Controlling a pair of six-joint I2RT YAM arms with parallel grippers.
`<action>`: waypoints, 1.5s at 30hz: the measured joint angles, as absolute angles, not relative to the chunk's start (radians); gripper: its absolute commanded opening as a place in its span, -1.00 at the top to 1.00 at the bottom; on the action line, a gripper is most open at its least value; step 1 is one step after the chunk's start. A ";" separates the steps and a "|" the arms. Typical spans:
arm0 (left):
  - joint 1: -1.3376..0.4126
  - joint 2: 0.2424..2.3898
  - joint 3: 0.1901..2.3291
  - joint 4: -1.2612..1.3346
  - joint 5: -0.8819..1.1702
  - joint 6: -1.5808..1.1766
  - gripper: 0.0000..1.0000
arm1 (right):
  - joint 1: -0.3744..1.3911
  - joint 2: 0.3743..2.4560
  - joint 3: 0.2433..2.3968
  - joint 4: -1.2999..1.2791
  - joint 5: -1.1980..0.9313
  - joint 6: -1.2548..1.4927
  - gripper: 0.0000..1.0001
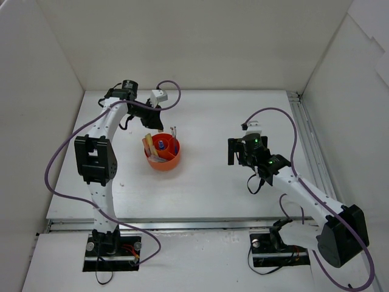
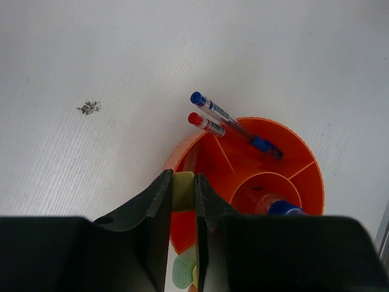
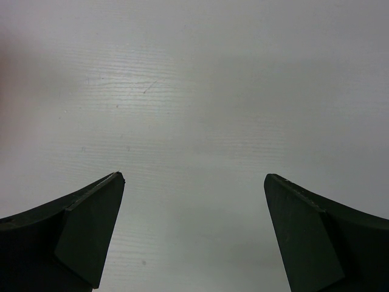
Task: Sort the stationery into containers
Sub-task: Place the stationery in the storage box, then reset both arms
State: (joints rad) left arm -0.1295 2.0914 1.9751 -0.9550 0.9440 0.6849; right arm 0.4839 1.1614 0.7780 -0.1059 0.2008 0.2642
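My left gripper (image 2: 182, 182) is shut on a small beige eraser block (image 2: 182, 191) and holds it over the far rim of the orange-red divided bowl (image 2: 307, 159). A blue pen (image 2: 234, 125) and a red pen (image 2: 206, 123) lean in one outer compartment. A blue-capped marker (image 2: 285, 208) stands in the centre cup. A green marker (image 2: 184, 271) shows below the jaws. In the top view the bowl (image 1: 173, 163) sits left of centre, with the left gripper (image 1: 152, 126) at its far edge. My right gripper (image 1: 236, 152) is open and empty over bare table (image 3: 194, 179).
White walls enclose the table on the left, back and right. A metal rail (image 1: 310, 146) runs along the right side. A small dark smudge (image 2: 89, 107) marks the table left of the bowl.
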 measured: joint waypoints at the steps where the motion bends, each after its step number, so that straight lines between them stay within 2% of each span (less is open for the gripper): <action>1: -0.131 2.096 1.978 -0.955 0.943 0.685 1.00 | 0.484 1.161 0.778 -0.106 0.201 0.264 -0.96; 14: -0.151 2.170 1.996 -0.952 0.936 0.655 1.00 | 0.484 1.161 0.778 -0.106 0.203 0.264 -0.96; 16: -0.151 2.170 1.998 -0.952 0.932 0.652 0.79 | 0.484 1.161 0.778 -0.106 0.203 0.264 -0.96; 18: -0.152 2.170 1.998 -0.952 0.927 0.650 0.50 | 0.484 1.161 0.778 -0.106 0.203 0.263 -0.96; 21: -0.152 2.170 1.998 -0.949 0.919 0.651 0.30 | 0.484 1.161 0.778 -0.106 0.204 0.262 -0.96; 26: -0.152 2.169 1.998 -0.945 0.915 0.652 0.23 | 0.484 1.161 0.778 -0.106 0.204 0.262 -0.96; 31: -0.152 2.157 1.998 -0.942 0.915 0.651 0.03 | 0.484 1.161 0.778 -0.106 0.202 0.262 -0.96; 34: -0.157 2.130 1.998 -0.937 0.915 0.648 -0.37 | 0.484 1.151 0.778 -0.107 0.202 0.262 -0.96; 35: -0.157 2.117 1.998 -0.936 0.915 0.644 -0.98 | 0.484 1.145 0.778 -0.109 0.202 0.262 -0.96; 39: -0.162 2.008 1.964 -0.879 0.898 0.580 -0.99 | 0.484 1.091 0.778 -0.118 0.202 0.262 -0.96; 42: -0.163 1.848 1.843 -0.775 0.846 0.481 -0.99 | 0.484 1.038 0.778 -0.126 0.205 0.269 -0.96; 45: -0.175 1.638 1.674 -0.643 0.686 0.308 -0.99 | 0.484 0.965 0.772 -0.135 0.230 0.297 -0.96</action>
